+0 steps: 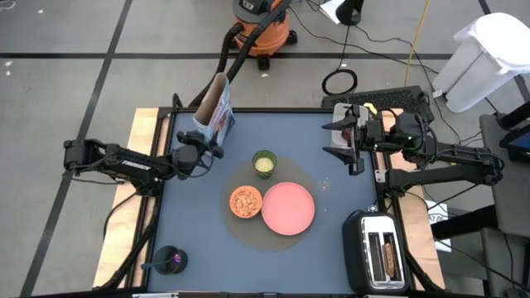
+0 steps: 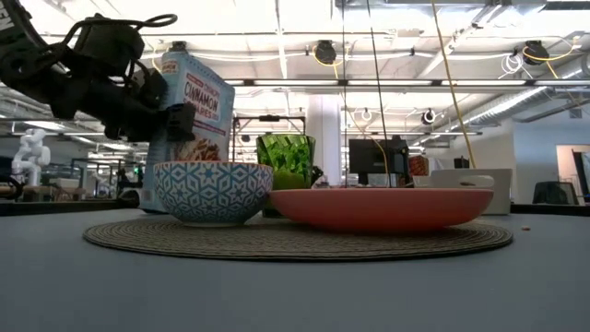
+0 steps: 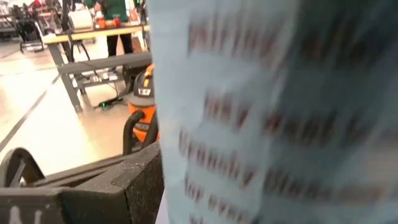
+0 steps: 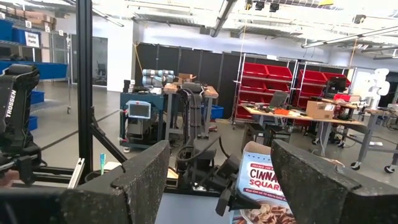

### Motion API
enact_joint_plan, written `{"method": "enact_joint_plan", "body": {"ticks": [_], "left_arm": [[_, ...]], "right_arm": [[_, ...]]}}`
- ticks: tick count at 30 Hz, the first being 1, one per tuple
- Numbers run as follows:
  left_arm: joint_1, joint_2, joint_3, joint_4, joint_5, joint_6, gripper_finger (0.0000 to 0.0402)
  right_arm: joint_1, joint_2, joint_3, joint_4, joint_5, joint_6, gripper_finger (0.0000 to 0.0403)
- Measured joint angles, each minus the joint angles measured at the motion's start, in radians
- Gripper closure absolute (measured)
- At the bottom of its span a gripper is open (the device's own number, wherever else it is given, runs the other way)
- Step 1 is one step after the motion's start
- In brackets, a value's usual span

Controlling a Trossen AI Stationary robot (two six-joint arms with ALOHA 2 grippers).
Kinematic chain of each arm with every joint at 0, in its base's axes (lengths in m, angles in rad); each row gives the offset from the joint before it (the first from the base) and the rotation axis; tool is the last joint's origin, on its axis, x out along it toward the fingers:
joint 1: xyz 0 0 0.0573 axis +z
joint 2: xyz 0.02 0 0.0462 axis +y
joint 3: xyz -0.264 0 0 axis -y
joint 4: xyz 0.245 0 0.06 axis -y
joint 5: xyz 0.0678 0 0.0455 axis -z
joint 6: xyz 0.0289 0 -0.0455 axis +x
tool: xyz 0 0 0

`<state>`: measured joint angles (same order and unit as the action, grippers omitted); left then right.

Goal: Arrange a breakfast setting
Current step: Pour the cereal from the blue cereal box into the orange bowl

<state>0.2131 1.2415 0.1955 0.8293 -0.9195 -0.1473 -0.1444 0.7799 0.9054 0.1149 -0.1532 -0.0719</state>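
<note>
The blue cereal box (image 1: 215, 108) is seen standing upper left of centre in the high view, leaning, its long axis roughly upright, clasped low down by the left gripper (image 1: 201, 154). The orange bowl (image 1: 246, 202) of cereal lies down and right of it, mid-frame. The right gripper (image 1: 354, 142) is held wide apart, empty, at upper right. The box's printed front is shown in the low view and the right wrist view.

cereal box (image 2: 192, 120): "CINNAMON" on the front in the low view | same box in the right wrist view: "TRADER JOE'S", "SQUAR…" | arm (image 4: 13, 112): "TROSSEN" | left wrist view: box print too blurred to read
</note>
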Motion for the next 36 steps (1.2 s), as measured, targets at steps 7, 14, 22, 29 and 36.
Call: {"method": "enact_joint_plan", "body": {"ticks": [7, 14, 22, 29, 36], "left_arm": [[0.0, 0.0, 0.0, 0.13, 0.0, 0.087, 0.0123], [0.0, 0.0, 0.003, 0.248, 0.0, 0.158, 0.0123], [0.0, 0.0, 0.003, 0.369, 0.001, 0.215, 0.0123], [0.0, 0.0, 0.004, 0.444, 0.003, 0.248, 0.0123], [0.0, -0.007, 0.006, 0.482, 0.004, 0.249, 0.0123]], "right_arm": [[0.0, 0.0, 0.0, 0.0, 0.0, 0.0, 0.0129], [0.0, 0.0, 0.0, 0.0, 0.0, 0.0, 0.0129], [0.0, 0.0, 0.0, 0.0, 0.0, 0.0, 0.0129], [0.0, 0.0, 0.0, 0.0, 0.0, 0.0, 0.0129], [0.0, 0.0, 0.0, 0.0, 0.0, 0.0, 0.0129]]}}
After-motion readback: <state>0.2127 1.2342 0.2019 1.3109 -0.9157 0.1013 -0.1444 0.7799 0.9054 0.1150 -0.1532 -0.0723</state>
